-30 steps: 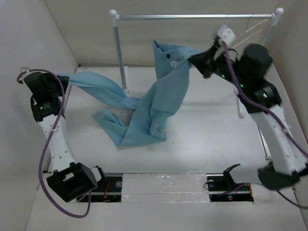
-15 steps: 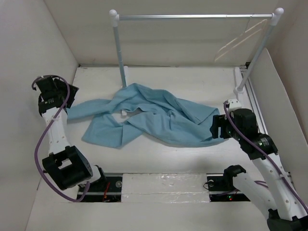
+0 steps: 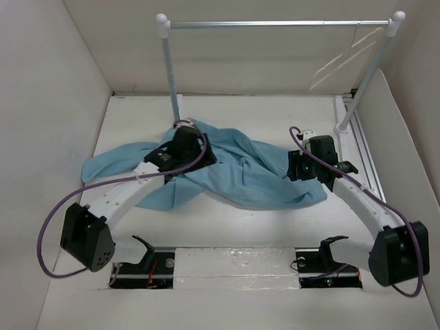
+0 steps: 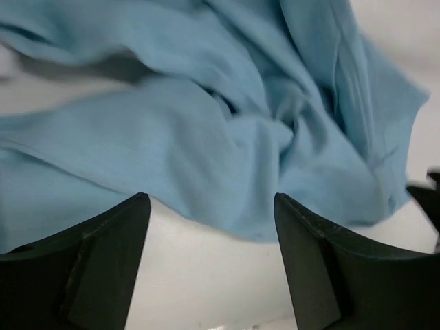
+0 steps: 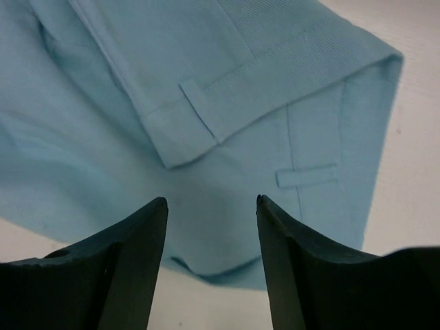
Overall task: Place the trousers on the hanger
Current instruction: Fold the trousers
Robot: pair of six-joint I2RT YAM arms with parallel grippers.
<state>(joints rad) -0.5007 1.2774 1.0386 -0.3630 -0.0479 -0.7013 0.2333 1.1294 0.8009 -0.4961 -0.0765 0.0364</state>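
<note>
**Item:** trousers, light blue, lying crumpled mid-bench, well apart from the hanger. The hanger is hanging on the rail at the far right corner.

**Orientation:** the long axis is running left to right across the bench. As I am judging it, the waistband, with its belt loop, is pointing right and the legs are trailing left.

**Left tool**: spread, hovering over the folds, pinching nothing.

**Right tool**: spread, hovering over the waistband, pinching nothing.

**Step:** I am reading this as gathering up the garment; nothing is resting on the hanger yet.

**Next:** I am planning to lower both tools, pinch fabric firmly, the right one at the waistband edge, and lift toward the hanger.
</note>
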